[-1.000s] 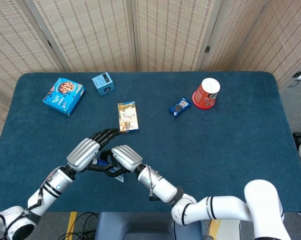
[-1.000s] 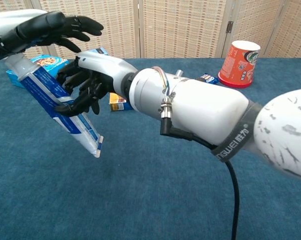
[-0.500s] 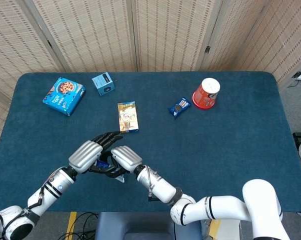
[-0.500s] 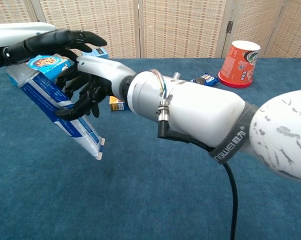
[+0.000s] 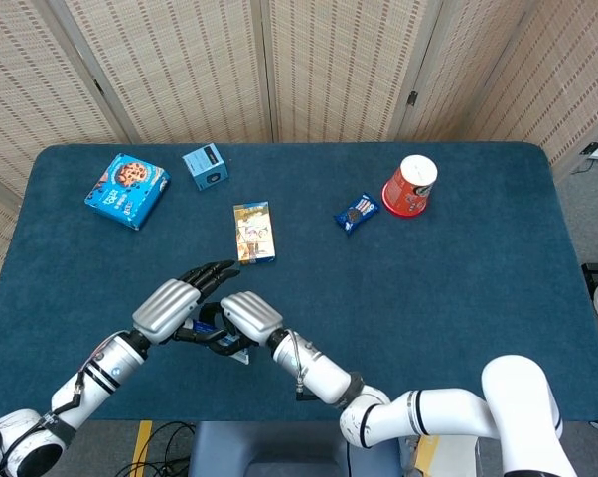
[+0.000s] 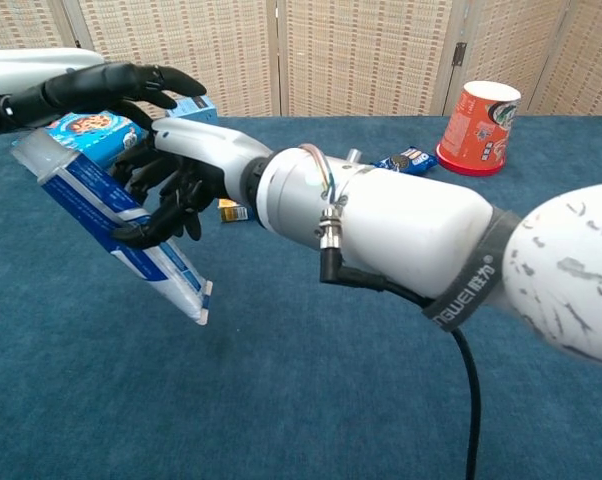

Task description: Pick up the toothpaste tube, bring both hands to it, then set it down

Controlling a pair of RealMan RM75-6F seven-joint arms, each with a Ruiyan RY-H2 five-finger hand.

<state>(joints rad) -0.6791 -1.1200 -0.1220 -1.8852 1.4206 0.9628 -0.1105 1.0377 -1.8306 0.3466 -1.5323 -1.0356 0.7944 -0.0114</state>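
The blue and white toothpaste tube hangs tilted above the near left of the table, cap end up and to the left, flat end down. My right hand wraps its dark fingers around the tube's middle. My left hand lies over the cap end with its fingers stretched out above the tube; whether it holds the tube stays hidden. In the head view the left hand and right hand meet close together, and only a sliver of the tube shows below them.
On the blue table lie a blue cookie box, a small blue box, a yellow box, a dark snack packet and a standing red cup. My right forearm fills the chest view's middle.
Both hands and the tube have sunk slightly, and the tube has tilted a little flatter. The left hand's spread fingers have stayed apart above it.
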